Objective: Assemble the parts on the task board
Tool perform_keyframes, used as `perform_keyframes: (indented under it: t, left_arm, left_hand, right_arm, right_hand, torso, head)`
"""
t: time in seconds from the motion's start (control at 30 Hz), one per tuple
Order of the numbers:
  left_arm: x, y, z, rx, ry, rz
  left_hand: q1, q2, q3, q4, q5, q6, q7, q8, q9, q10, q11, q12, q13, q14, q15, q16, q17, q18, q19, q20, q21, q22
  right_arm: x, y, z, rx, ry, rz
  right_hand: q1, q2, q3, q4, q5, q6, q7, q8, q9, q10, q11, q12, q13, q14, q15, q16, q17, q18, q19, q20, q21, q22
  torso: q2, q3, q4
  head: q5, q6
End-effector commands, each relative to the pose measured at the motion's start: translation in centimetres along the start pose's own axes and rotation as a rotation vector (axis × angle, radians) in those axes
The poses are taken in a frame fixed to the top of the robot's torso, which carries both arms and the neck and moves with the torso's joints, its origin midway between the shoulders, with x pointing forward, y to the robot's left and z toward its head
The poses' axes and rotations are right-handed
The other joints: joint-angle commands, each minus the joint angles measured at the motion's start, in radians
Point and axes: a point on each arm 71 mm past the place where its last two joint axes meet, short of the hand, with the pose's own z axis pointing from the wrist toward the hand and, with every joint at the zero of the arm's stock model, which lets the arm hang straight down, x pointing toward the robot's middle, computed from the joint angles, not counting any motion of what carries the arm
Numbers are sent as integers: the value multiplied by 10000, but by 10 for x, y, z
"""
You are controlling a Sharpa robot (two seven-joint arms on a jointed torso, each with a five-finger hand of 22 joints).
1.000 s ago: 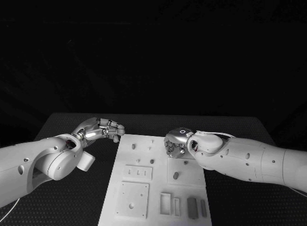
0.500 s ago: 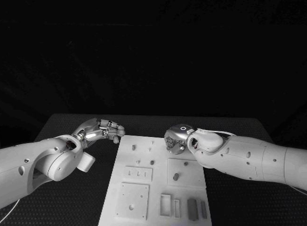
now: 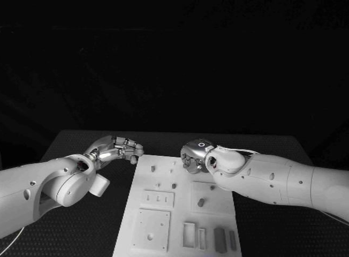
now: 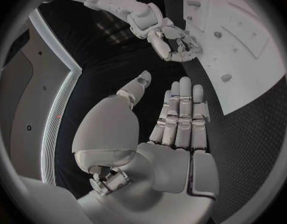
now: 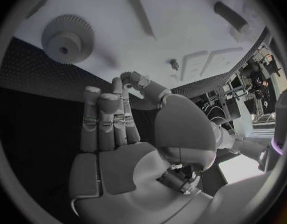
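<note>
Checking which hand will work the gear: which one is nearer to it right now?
Right. The right hand hovers over the task board's far end, the gear just beyond its fingertips. The left hand hangs off the board's left edge, over the table.

1. Here's the surface (image 3: 82, 225), black with a fine dotted texture, spreading wide under both arms.
2. Dead centre on it lies the board (image 3: 148, 235), a white plate running lengthwise from the near edge toward the far one.
3. Bare surface shows along both long sides of the board.
4. From the left wrist, the dark mat (image 4: 243, 134) meets the board's (image 4: 243, 69) pale edge.
5. From the right wrist, the board (image 5: 181, 15) lies flat against the textured black surface (image 5: 38, 64).
</note>
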Motion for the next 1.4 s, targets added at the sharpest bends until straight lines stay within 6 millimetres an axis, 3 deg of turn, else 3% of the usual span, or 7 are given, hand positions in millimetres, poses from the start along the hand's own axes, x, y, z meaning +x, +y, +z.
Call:
perform_keyframes:
  t: [0.03, 0.2, 0.57, 0.87, 1.2, 1.4]
  left_arm:
    - [3, -2, 2, 102, 152, -77]
    - [4, -3, 3, 110, 141, -63]
    - [7, -9, 6, 228, 228, -34]
    - [6, -12, 6, 278, 215, -7]
    - [6, -13, 6, 300, 237, -4]
    - [6, -13, 6, 295, 244, -5]
  left_hand:
    - [-56, 45, 39, -15, 16, -16, 36, -34, 14, -7, 42, -37, 13, -65, 11, -47, -10, 39, -54, -6, 29, 153]
    - [-58, 48, 40, -20, 16, -14, 37, -35, 17, -5, 42, -41, 16, -65, 12, -46, -11, 39, -55, -5, 31, 153]
    - [-61, 45, 39, -30, 15, -11, 38, -37, 21, -2, 42, -46, 20, -65, 13, -46, -11, 39, -57, -4, 33, 153]
    - [-64, 45, 38, -34, 14, -10, 39, -39, 24, 0, 43, -49, 22, -65, 13, -46, -12, 39, -58, -3, 34, 154]
    - [-67, 42, 39, -43, 14, -8, 42, -42, 29, 3, 44, -55, 27, -65, 13, -46, -13, 40, -59, -2, 37, 154]
    - [-70, 42, 40, -47, 14, -7, 44, -44, 31, 4, 45, -58, 29, -66, 14, -46, -13, 40, -60, -2, 38, 154]
  right_arm:
    - [-3, 3, 4, 95, -308, -298]
    - [-5, 10, 9, 170, -483, -282]
    - [-8, 16, 20, 286, -865, -400]
    - [-8, 22, 23, 236, -937, -385]
    - [-6, 21, 24, 273, -789, -440]
    - [-5, 19, 24, 314, -687, -473]
  right_hand:
    - [-12, 10, 67, 19, 30, 97, -5, 37, 146, 70, 26, 67, 40, 10, -72, 56, -10, 461, 12, -38, 32, 163]
    - [-14, 1, 86, 20, 29, 102, -7, 37, 151, 72, 25, 65, 50, 10, -73, 58, -11, 461, 14, -40, 37, 163]
    - [-14, -40, 149, 19, 30, 120, -15, 36, 165, 84, 19, 60, 83, 11, -79, 68, -16, 461, 21, -44, 51, 163]
    - [-15, -46, 159, 20, 30, 120, -15, 34, 167, 83, 19, 58, 88, 10, -79, 69, -17, 461, 21, -45, 54, 163]
    - [-19, -56, 181, 23, 29, 127, -17, 33, 173, 86, 18, 55, 102, 12, -80, 74, -19, 461, 25, -46, 60, 162]
    - [-22, -58, 189, 24, 30, 128, -17, 31, 175, 85, 18, 53, 107, 12, -80, 76, -19, 461, 25, -45, 62, 162]
  torso:
    - [11, -7, 10]
    - [28, -2, 41]
    - [122, -89, 182]
    - [199, -136, 264]
    - [200, -143, 258]
    - [203, -127, 244]
  head:
    - [10, 17]
    - [8, 47]
    - [-69, 142]
    - [-91, 162]
    - [-61, 149]
    - [-43, 142]
